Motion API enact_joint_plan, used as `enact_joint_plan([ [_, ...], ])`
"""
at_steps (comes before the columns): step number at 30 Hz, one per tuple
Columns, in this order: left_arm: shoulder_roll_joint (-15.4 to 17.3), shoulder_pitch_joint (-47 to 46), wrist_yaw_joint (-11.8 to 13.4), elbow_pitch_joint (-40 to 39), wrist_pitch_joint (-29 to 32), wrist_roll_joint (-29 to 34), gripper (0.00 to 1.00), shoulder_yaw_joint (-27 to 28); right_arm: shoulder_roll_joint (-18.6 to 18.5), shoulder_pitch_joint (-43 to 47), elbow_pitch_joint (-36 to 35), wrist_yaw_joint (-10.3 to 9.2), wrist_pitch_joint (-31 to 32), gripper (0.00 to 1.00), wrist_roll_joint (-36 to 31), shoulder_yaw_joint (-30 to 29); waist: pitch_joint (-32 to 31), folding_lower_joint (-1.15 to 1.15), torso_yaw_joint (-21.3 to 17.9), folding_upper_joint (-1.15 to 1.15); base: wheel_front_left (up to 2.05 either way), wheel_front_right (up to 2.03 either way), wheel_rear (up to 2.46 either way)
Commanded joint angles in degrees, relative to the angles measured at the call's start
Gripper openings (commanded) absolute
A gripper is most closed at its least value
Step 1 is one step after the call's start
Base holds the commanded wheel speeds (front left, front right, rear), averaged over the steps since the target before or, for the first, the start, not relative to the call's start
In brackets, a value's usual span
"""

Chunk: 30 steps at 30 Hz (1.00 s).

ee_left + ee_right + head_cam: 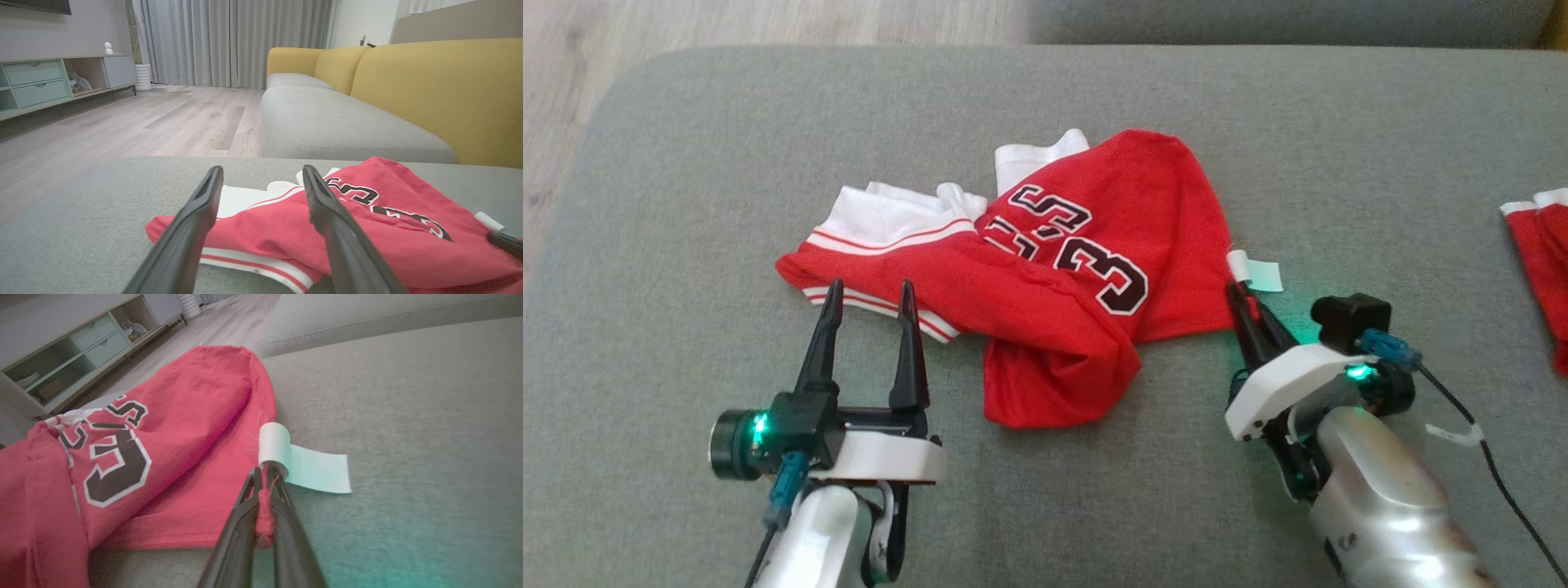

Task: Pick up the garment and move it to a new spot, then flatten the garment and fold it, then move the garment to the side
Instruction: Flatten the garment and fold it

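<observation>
The garment (1062, 278) is a red jersey with white trim and dark numbers, lying crumpled on the grey cushion (686, 204). My right gripper (1240, 296) is shut on the garment's right corner, next to its white label (1254, 271). In the right wrist view red cloth is pinched between the closed fingers (265, 506) just below the curled label (302, 461). My left gripper (868, 300) stands open at the garment's striped near-left edge, nothing held. The left wrist view shows the garment (367, 228) beyond and between its spread fingers (192, 228).
Another red and white piece of cloth (1539, 261) lies at the cushion's right edge. A black cable (1494, 465) trails from the right wrist. Wooden floor (572, 82) lies past the cushion's left edge. A yellow-backed sofa (429, 90) stands beyond.
</observation>
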Motion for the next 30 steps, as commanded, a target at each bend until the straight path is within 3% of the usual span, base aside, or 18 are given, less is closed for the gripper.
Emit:
enact_joint_plan([
  [1,0.1,-1.3,-0.2,-1.6,-0.3,0.5,1.0,2.4,0.2,-2.1,-1.0,-0.04,-1.2,0.0,-0.4,0.2,-0.8,0.0,-0.5,0.0,0.0,0.0,0.0],
  [8,-0.1,-0.1,-0.1,-1.7,-0.3,0.3,1.0,3.1,-0.1,-3.2,-1.4,-0.04,-2.6,0.0,-7.3,-8.6,-3.1,0.0,-2.1,0.0,0.0,0.0,0.0],
  [13,-0.2,0.5,0.0,-1.9,-0.3,0.2,1.0,3.1,-3.0,-3.3,-6.0,-0.04,-2.0,0.0,-12.1,-15.5,-3.9,0.0,-2.8,0.0,0.0,0.0,0.0],
  [24,-0.3,-0.1,-0.4,-2.0,-0.3,0.0,1.0,2.0,-12.9,-5.4,-18.6,-0.04,8.2,0.0,-18.8,-26.4,-3.5,0.0,-1.6,0.0,0.0,0.0,0.0],
  [27,-0.3,-0.4,-0.3,-2.1,-0.3,-0.3,1.0,1.7,-14.1,-7.4,-19.7,-0.04,10.9,0.0,-20.0,-27.7,-3.1,0.0,-1.0,0.0,0.0,0.0,0.0],
  [28,-0.3,-0.4,-0.3,-2.1,-0.3,-0.4,1.0,1.6,-14.4,-7.9,-19.4,-0.04,12.0,0.46,-20.8,-28.0,-3.0,0.0,-0.8,0.0,0.0,0.0,0.0],
  [29,-0.3,-0.5,-0.3,-2.0,-0.3,-0.5,1.0,1.4,-14.4,-8.2,-18.8,-0.04,13.0,1.0,-21.5,-27.8,-3.0,0.0,-0.5,0.0,0.0,0.0,0.0],
  [30,-0.3,-0.5,-0.3,-1.9,-0.3,-0.6,1.0,1.2,-14.4,-8.4,-18.6,-0.04,13.1,1.0,-22.0,-27.3,-3.0,0.0,-0.3,0.0,0.0,0.0,0.0],
])
